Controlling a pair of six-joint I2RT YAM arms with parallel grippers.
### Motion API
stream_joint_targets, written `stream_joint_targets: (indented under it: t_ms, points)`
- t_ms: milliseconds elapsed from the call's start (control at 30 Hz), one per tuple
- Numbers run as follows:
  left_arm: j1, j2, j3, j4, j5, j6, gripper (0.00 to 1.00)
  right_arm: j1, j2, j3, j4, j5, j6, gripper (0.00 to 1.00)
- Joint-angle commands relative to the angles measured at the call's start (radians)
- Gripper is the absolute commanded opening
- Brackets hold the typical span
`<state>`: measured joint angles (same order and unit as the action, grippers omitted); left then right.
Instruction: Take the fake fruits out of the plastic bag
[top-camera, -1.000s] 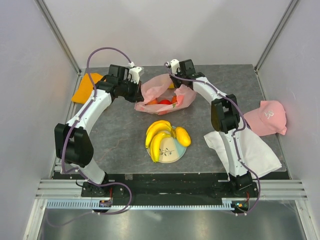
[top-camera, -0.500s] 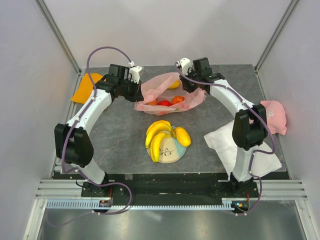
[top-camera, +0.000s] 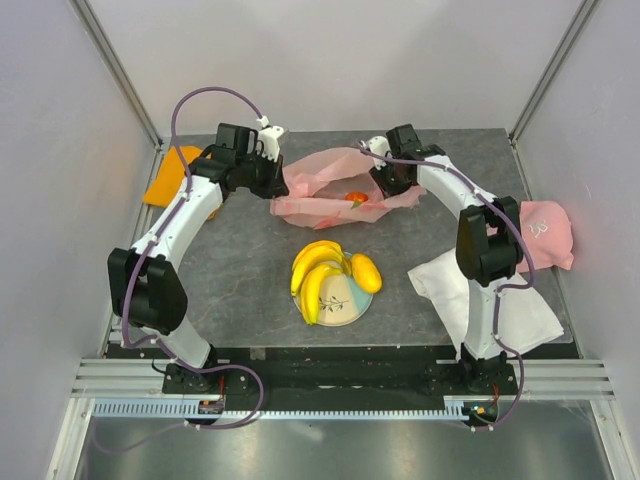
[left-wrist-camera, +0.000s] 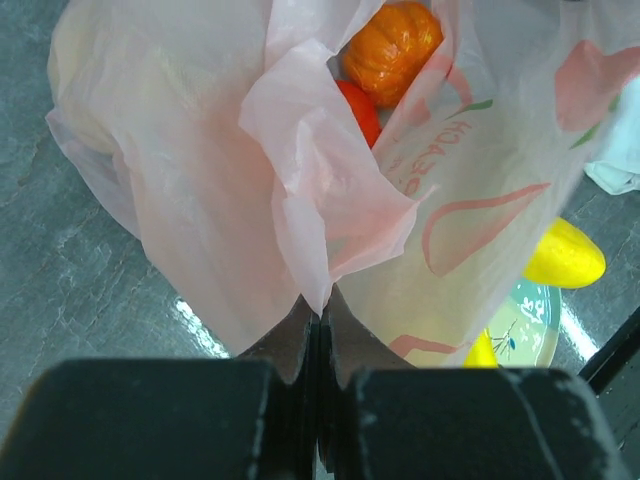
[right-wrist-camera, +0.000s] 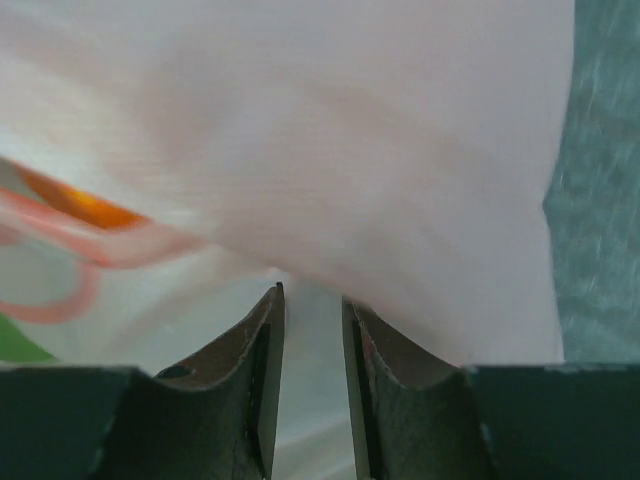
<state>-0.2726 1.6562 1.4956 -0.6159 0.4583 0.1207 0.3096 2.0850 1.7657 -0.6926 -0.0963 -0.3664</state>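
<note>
The plastic bag carries a short line of red capital letters running sideways, too creased to read surely. The white mark on the cap, at the right edge of the tabletop, is too small to read.

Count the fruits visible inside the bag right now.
2: an orange pumpkin-like fruit at the mouth of the pink plastic bag, and a red fruit right beside it, partly covered. More may be hidden under the plastic.

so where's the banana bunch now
In the top view the glossy yellow plastic banana bunch lies on the pale round plate mid-table, nearer the arm bases than the translucent pink plastic bag, with a yellow fruit on its right.
</note>
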Motion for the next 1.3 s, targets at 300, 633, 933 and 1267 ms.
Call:
stream_joint_targets:
  t_ms: [300,633,933,1267]
  points:
    - [-0.03,0.046,0.124,0.051,0.056,0.019,0.01,-0.118,-0.397,-0.303,-0.056,-0.164,-0.032,0.43]
    - [-0.089,0.108,0.192,0.053,0.059,-0.01,0.02,0.011,-0.194,-0.092,0.016,-0.241,-0.204,0.41]
    - [-0.1,0.123,0.198,0.041,0.039,0.008,0.01,0.019,-0.008,0.05,0.108,-0.122,-0.207,0.54]
    - [-0.099,0.145,0.213,0.028,0.06,0.023,0.02,0.017,0.125,0.173,0.157,-0.01,-0.215,0.61]
